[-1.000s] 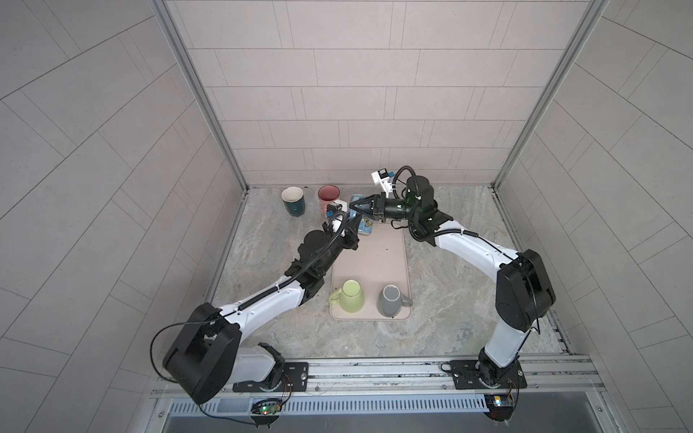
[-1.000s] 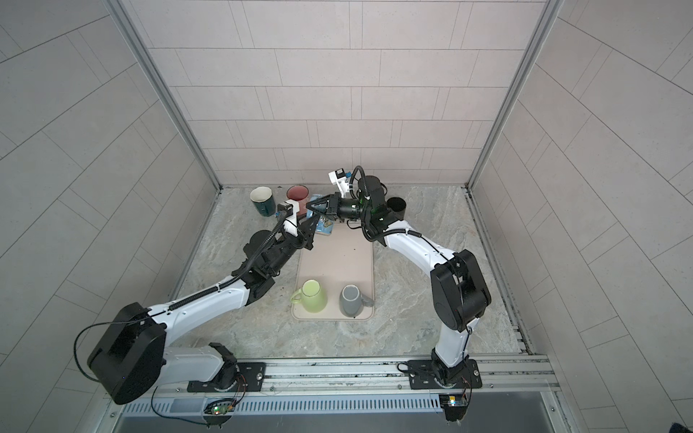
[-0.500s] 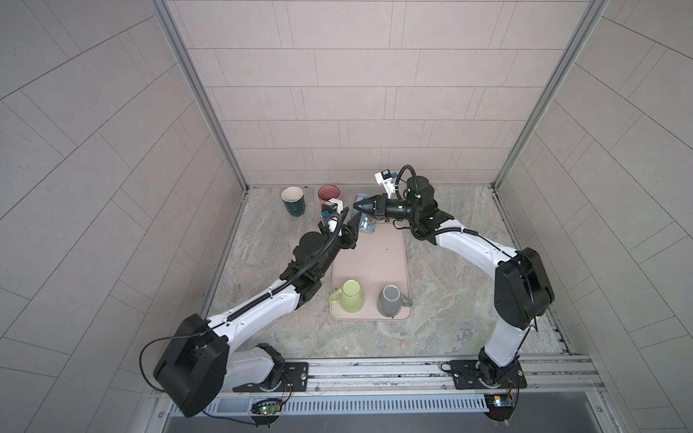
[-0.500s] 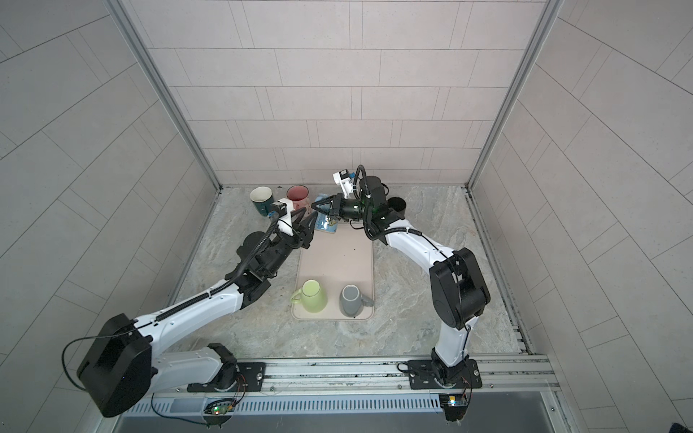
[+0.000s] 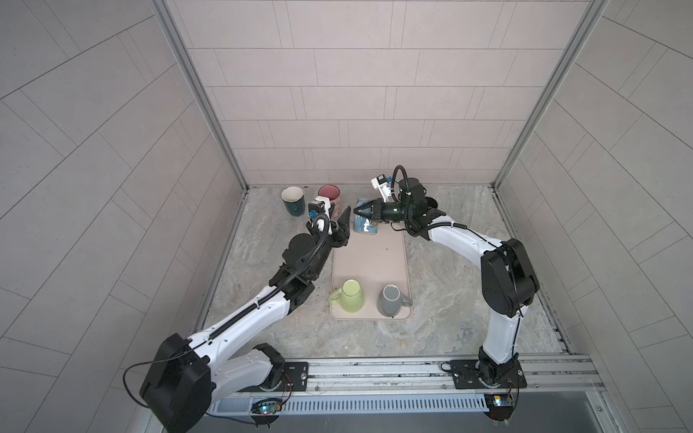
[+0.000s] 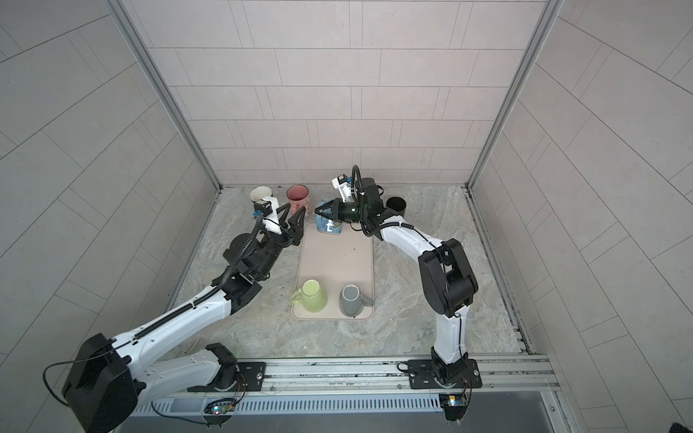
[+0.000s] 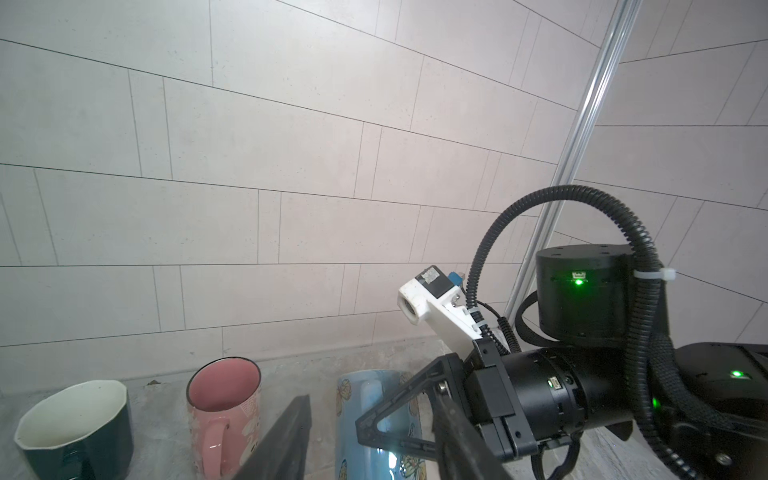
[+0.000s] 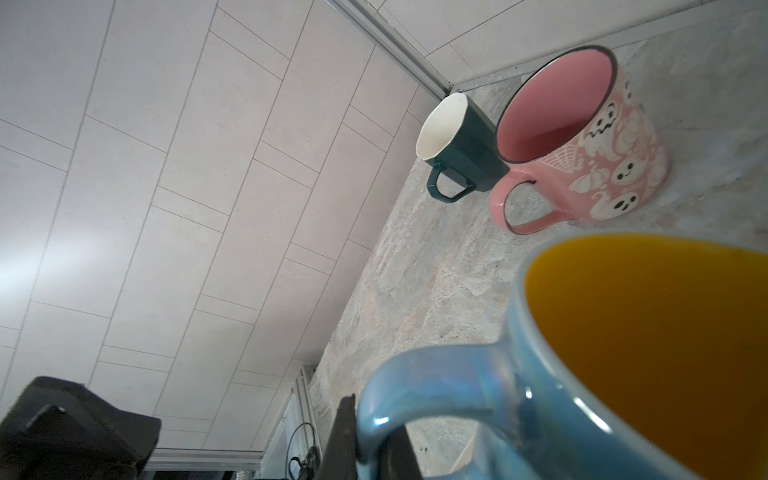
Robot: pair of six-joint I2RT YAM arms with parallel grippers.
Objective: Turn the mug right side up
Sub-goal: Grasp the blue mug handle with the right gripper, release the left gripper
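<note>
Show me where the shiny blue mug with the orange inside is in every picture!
In a top view: shiny blue mug at the far end of the beige mat.
In a top view: same spot, at the mat's far end.
Left wrist: beside the pink ghost-patterned mug, blue side showing.
Right wrist: closest thing, orange inside showing.
Shared landmark: the pink mug, in all four.

The blue mug [image 8: 602,365] is orange inside; the pink mug [image 8: 582,153] bears white ghosts.
</note>
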